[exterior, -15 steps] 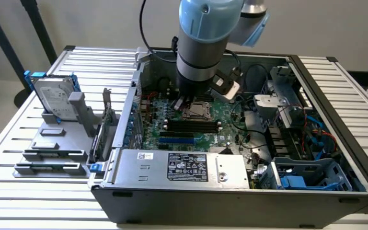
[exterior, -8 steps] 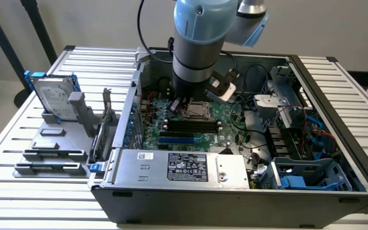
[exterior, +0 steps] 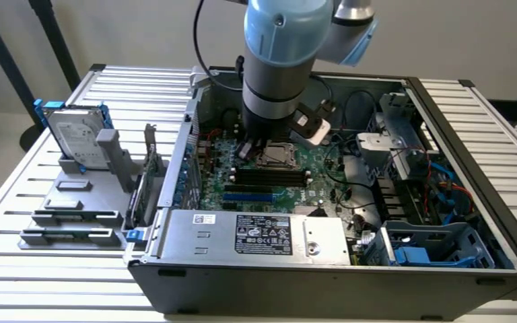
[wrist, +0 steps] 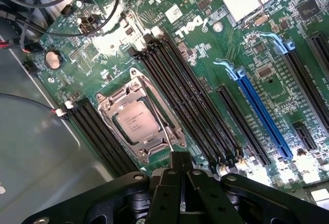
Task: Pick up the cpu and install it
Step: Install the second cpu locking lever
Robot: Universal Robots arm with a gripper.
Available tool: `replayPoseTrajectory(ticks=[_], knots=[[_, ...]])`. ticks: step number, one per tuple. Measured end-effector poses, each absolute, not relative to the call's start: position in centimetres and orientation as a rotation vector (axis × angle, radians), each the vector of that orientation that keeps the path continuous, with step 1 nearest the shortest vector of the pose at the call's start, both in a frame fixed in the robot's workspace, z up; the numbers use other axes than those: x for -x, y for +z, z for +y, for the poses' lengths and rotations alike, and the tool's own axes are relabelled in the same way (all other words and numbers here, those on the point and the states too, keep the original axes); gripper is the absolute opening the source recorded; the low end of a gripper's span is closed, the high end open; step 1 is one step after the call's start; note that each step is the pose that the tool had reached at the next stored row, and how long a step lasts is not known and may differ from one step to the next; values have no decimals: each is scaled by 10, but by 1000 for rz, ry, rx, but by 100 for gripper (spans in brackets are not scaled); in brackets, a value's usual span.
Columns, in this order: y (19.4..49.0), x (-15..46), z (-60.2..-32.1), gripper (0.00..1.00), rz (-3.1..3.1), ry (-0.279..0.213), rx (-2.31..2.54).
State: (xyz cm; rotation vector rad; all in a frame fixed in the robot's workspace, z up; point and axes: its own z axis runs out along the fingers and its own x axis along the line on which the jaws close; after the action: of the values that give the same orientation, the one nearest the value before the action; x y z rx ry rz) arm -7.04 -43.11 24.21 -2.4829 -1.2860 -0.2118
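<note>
The cpu [wrist: 135,123] sits in its socket [wrist: 140,118] on the motherboard [wrist: 221,54], just beneath the hand [wrist: 180,175], whose fingers are closed together and hold nothing.

light: bright, even | glare: motherboard [wrist: 169,70] hot spots, wrist view | shadows: soft inside case [exterior: 438,202] | blur: slight

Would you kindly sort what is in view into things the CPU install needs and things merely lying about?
In the job:
cpu, lying in its socket
end effector, shut, beside the socket

Lying about:
hard drive
grey holder
power supply
</note>
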Motion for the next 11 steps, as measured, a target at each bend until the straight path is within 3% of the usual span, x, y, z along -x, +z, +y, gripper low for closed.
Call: replayPoseTrajectory(ticks=[11], knots=[[228, 74, -428, 11, -1286, -211, 2484]])
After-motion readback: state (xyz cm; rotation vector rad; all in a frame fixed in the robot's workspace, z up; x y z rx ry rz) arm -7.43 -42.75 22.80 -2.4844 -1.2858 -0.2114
